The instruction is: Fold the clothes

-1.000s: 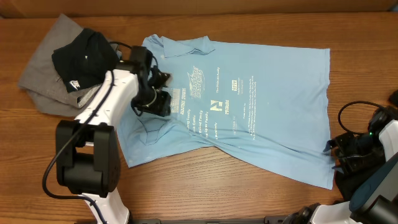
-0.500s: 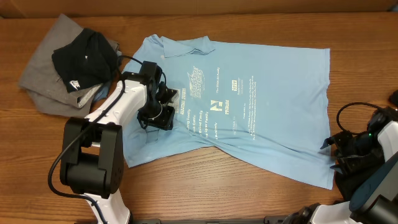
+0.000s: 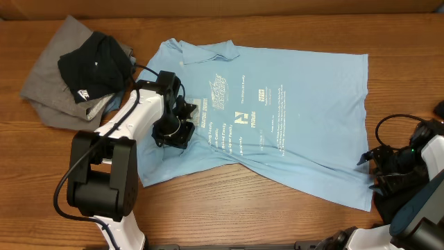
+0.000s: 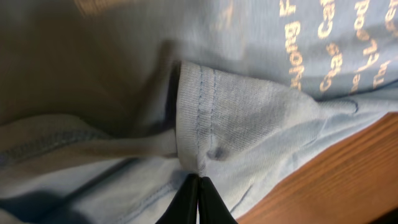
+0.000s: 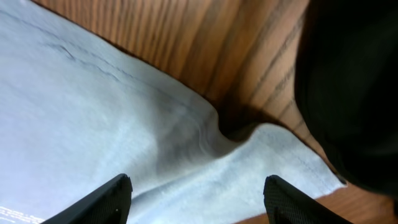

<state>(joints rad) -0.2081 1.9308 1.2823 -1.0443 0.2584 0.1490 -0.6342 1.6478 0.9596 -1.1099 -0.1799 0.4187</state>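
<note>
Left wrist: left pincer (image 4: 198,190) tight on blue T-shirt (image 4: 249,106) hem (right pincer (image 5: 196,190) agape)

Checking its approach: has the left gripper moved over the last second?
Yes. In the overhead view the left gripper moved down-frame over the light blue shirt, away from the black shirt.

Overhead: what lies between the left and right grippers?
Only the light blue T-shirt: left gripper shut on a fold of it, right gripper open over its corner. Shows overhead.

A robotics lab bench: two robot arms (image 3: 114,139) at a wooden table (image 3: 243,212).
</note>
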